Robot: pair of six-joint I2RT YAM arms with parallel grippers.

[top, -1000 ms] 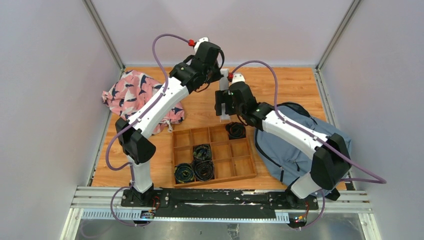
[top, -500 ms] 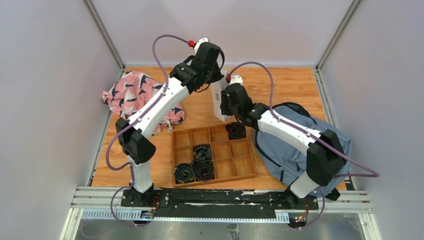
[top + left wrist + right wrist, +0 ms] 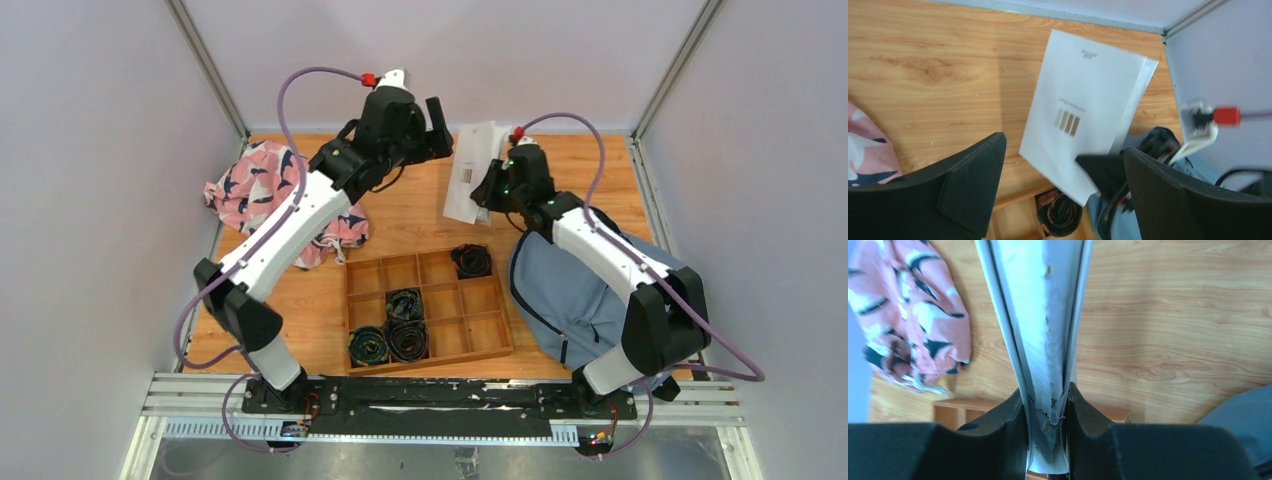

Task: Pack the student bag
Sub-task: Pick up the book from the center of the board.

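The right gripper (image 3: 1047, 405) is clamped on the edge of a white booklet (image 3: 472, 172). The left gripper (image 3: 1063, 150) is spread wide beside it, holding nothing. The booklet's print — small text, four tan bars — is unreadable. The student bag (image 3: 580, 290) lies flat right of the wooden tray (image 3: 430, 362), long axis near-to-far, under the right arm. A pink cloth (image 3: 260, 185) lies far left.

Slate-blue student bag (image 3: 580, 300), soft and slumped, black zipper trim, laid flat by the tabletop's right edge
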